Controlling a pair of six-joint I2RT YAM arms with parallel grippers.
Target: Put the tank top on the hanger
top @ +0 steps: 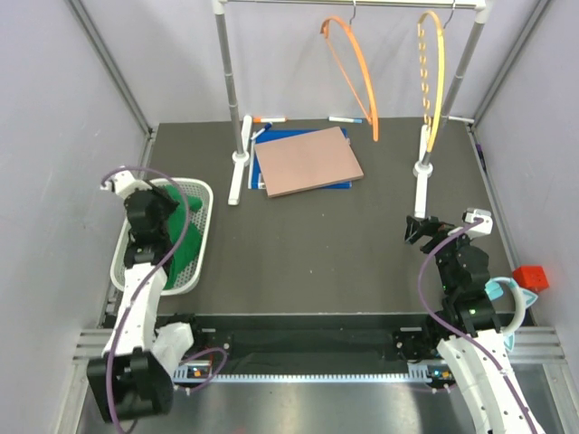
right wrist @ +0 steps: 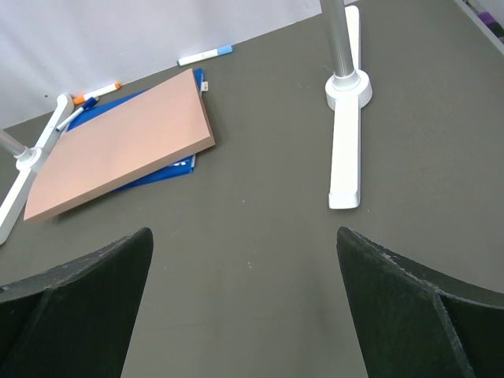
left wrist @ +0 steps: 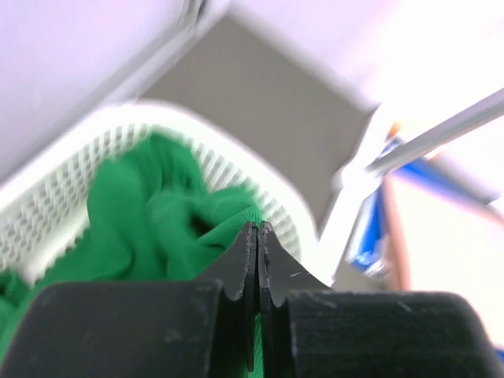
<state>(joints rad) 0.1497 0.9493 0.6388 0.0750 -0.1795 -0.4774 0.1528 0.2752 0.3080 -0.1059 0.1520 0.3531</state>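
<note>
Green fabric of the tank top (top: 187, 242) (left wrist: 150, 213) lies bunched in a white mesh basket (top: 204, 194) (left wrist: 71, 173), which sits to the left of the clothes rack (top: 228, 72) and nearer the arms. The left gripper (top: 170, 217) (left wrist: 257, 236) is above that basket with its fingers pressed together. A thin strip of green shows between them, so they pinch a fold of the garment. The orange hanger (top: 357, 72) hangs by its hook near the middle of the rack's top rail, with a yellower wavy hanger (top: 432, 72) beside it towards the rack's right post. The right gripper (top: 425, 228) (right wrist: 242, 236) hovers in front of the rack's right foot (right wrist: 345, 134), jaws spread wide and holding nothing. A pinkish-brown board (top: 308, 161) (right wrist: 118, 153) lies between the rack's feet.
</note>
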